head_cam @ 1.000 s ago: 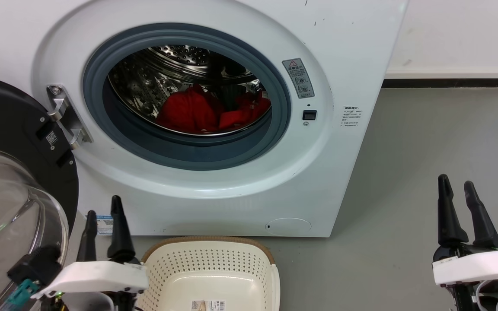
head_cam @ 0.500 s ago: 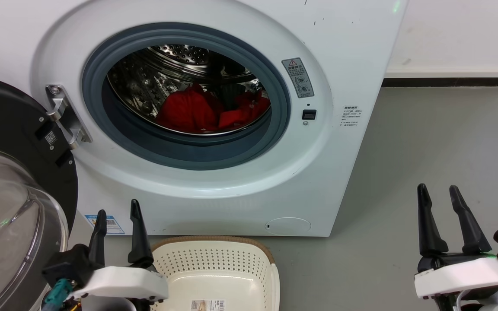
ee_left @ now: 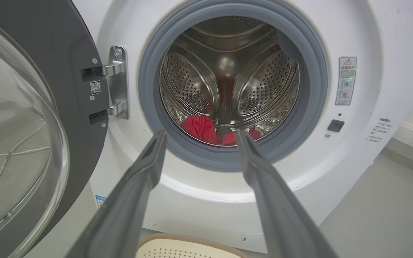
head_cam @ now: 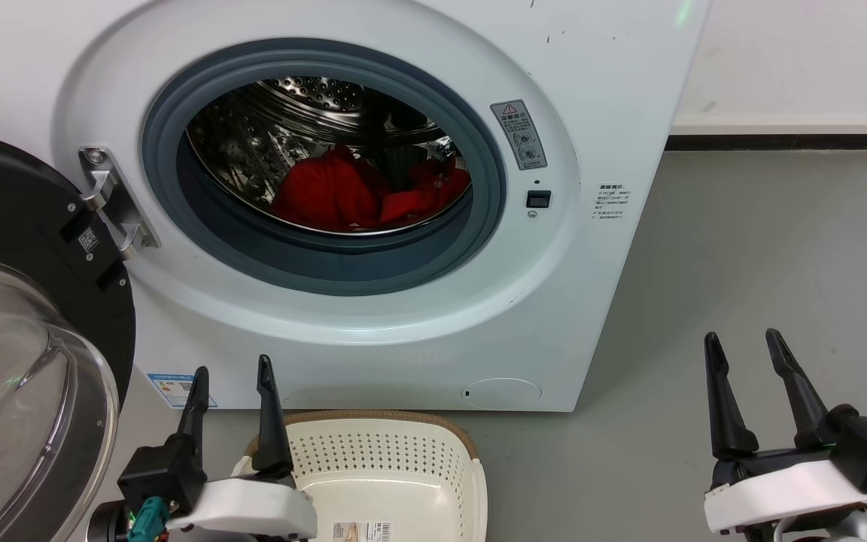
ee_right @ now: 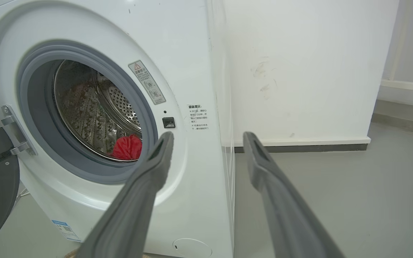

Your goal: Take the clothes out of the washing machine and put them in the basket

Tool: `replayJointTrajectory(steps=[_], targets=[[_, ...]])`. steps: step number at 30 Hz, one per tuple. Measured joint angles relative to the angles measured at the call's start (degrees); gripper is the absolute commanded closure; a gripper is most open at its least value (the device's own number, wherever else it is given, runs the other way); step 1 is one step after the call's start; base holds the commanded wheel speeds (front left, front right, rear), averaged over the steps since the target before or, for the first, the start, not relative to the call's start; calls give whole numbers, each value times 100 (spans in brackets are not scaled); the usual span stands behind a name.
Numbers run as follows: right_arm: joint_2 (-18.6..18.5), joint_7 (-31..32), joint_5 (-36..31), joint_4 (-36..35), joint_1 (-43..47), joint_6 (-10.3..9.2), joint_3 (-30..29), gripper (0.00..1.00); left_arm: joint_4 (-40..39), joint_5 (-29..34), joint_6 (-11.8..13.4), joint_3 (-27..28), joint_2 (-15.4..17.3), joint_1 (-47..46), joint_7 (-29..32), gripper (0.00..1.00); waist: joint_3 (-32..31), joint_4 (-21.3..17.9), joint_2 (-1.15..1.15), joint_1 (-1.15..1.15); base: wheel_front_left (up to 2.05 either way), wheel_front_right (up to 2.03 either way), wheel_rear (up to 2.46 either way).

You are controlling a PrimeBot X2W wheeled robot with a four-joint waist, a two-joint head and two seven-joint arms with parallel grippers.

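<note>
The white washing machine (head_cam: 591,90) stands with its door (head_cam: 19,248) swung open to the left. Two bright red clothes (head_cam: 336,192) lie side by side at the bottom of the steel drum, also seen in the left wrist view as red clothes (ee_left: 201,127) and in the right wrist view (ee_right: 127,147). The cream basket (head_cam: 373,459) sits empty on the floor below the opening. My left gripper (head_cam: 232,365) is open at the basket's left rim. My right gripper (head_cam: 742,335) is open over the floor right of the machine. Both hold nothing.
The open glass door (ee_left: 20,125) fills the left side, close to my left arm. Grey floor (head_cam: 765,248) stretches to the right of the machine, ending at a white wall with a dark skirting (head_cam: 780,141). A label sticker (head_cam: 362,531) lies inside the basket.
Both grippers have slid inward and lower in the head view: the left one to the right, up to the basket's rim, the right one to the left. Clothes and basket have not moved.
</note>
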Motion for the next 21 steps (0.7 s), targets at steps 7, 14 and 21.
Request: replayJointTrajectory(steps=[7, 14, 21], targets=[[0, -83, -353, 0, 58, 0, 36, 0, 37, 133, -301, 92, -96, 75, -100, 0, -5, -4, 0, 0, 0, 0, 0], [-1, -172, -650, 31, 91, 0, 67, 0, 240, 338, -813, 372, -276, 186, -178, 0, -26, -12, 0, 0, 0, 0, 0], [-1, -242, -816, 98, 126, 0, 30, 0, 253, 825, -996, 463, -389, 209, -253, 0, -32, -16, 0, 0, 0, 0, 0]])
